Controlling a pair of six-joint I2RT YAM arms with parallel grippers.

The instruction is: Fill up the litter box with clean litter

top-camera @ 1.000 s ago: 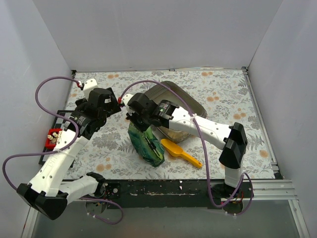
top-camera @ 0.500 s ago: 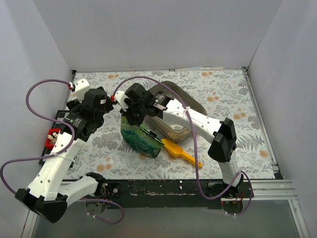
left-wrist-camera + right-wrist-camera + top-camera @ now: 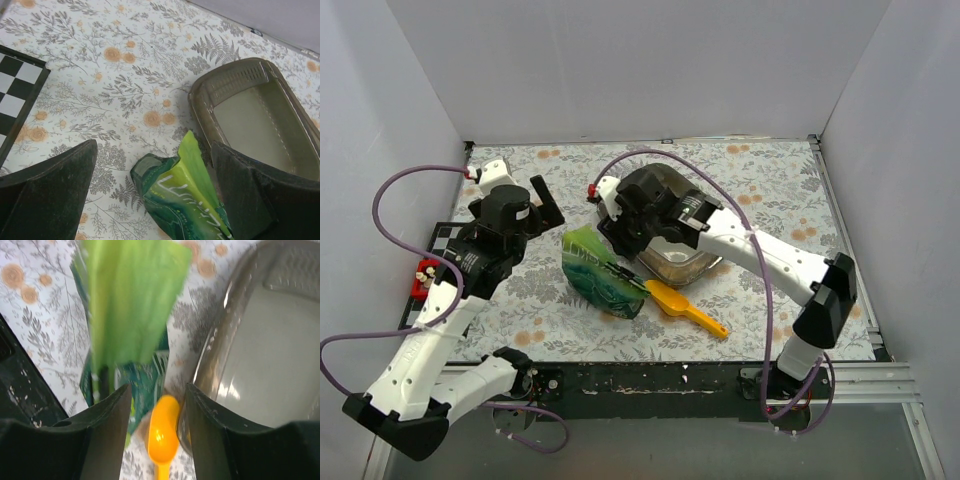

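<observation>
- left arm (image 3: 430, 335), right arm (image 3: 770, 255): white links, black joints.
- purple cables (image 3: 655, 151) loop off both.
- black bases (image 3: 517, 368) at 6 o'clock.
- left gripper (image 3: 153, 147), right gripper (image 3: 157, 390): black, scuffed fingers.

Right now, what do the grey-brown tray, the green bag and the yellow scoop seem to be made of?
The litter box looks like rigid moulded plastic, slightly glossy: rounded corners, ridged end, light glints. The green bag seems thin printed film, shiny and creased. The scoop looks like smooth hard plastic, evenly yellow-orange.
</observation>
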